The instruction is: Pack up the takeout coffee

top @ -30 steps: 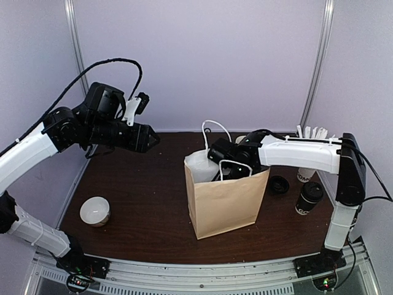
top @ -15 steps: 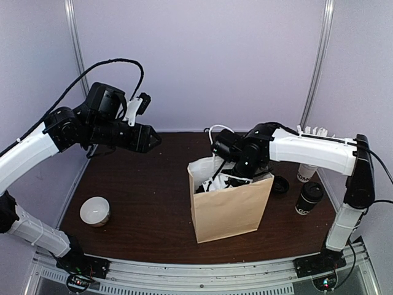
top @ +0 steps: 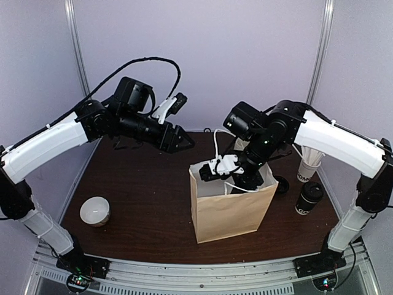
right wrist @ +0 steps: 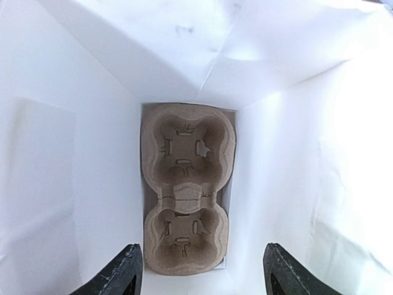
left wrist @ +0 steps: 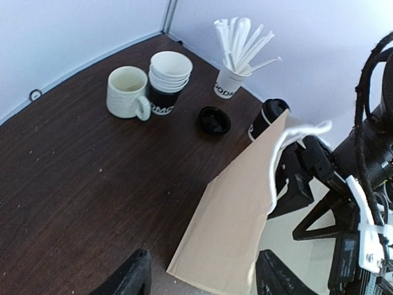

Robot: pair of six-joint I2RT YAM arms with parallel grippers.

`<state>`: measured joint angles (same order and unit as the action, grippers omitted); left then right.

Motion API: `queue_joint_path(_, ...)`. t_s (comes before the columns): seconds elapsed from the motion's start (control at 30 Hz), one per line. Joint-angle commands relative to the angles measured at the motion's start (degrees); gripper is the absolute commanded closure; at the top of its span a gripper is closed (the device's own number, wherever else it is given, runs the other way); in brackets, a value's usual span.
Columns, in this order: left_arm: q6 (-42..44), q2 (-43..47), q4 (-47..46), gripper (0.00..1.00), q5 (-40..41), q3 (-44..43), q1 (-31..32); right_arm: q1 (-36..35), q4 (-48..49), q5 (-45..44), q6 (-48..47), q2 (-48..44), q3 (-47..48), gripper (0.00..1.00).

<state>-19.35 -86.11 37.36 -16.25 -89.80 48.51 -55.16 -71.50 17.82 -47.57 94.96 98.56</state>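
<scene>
Coffee cup stands lidded on the table, beside the paper bag.
Right gripper spread, empty, above the bag's cardboard tray; left gripper spread, empty, aloft.

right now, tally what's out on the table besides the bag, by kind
lidded takeout coffee: 1
ceramic mug: 1
stack of empty paper cups: 1
paper cup of sticks: 1
loose black lid: 1
low round white container: 1
total: 6
</scene>
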Motion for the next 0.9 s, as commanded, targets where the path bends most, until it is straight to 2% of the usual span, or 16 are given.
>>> queue_joint_path(0.0, 2.9, -5.5, -4.7, 0.39, -7.0, -6.5, 0.9, 0.1, -2.6, -1.5, 0.3, -3.4, 3.9, 0.29)
queue_joint_path(0.27, 4.0, -15.2, -6.2, 0.39, -12.7, -15.8, 1.7, 2.8, -5.5, 0.7, 0.5, -7.0, 8.0, 0.28)
queue_joint_path(0.47, 3.4, -18.5, -7.4, 0.46, -13.9, -19.4, 2.2, 4.8, -7.2, 4.1, 1.9, -10.0, 10.9, 0.27)
queue_joint_path(0.53, 3.1, -18.7, -7.4, 0.54, -13.1, -20.1, 2.2, 6.8, -7.3, 6.0, 3.1, -11.0, 12.0, 0.28)
queue_joint_path(0.67, 2.9, -18.4, -8.3, 0.74, -11.6, -20.2, 2.2, 11.4, -8.2, 19.0, 5.3, -13.9, 12.7, 0.31)
queue_joint_path(0.77, 2.3, -18.9, -8.4, 0.86, -11.8, -20.5, 2.2, 10.9, -10.4, 26.8, 3.4, -16.3, 9.1, 0.27)
queue_joint_path(0.87, 1.4, -19.1, -8.5, 0.96, -11.9, -20.2, 2.2, 6.6, -10.3, 25.8, 3.4, -17.4, 3.4, 0.26)
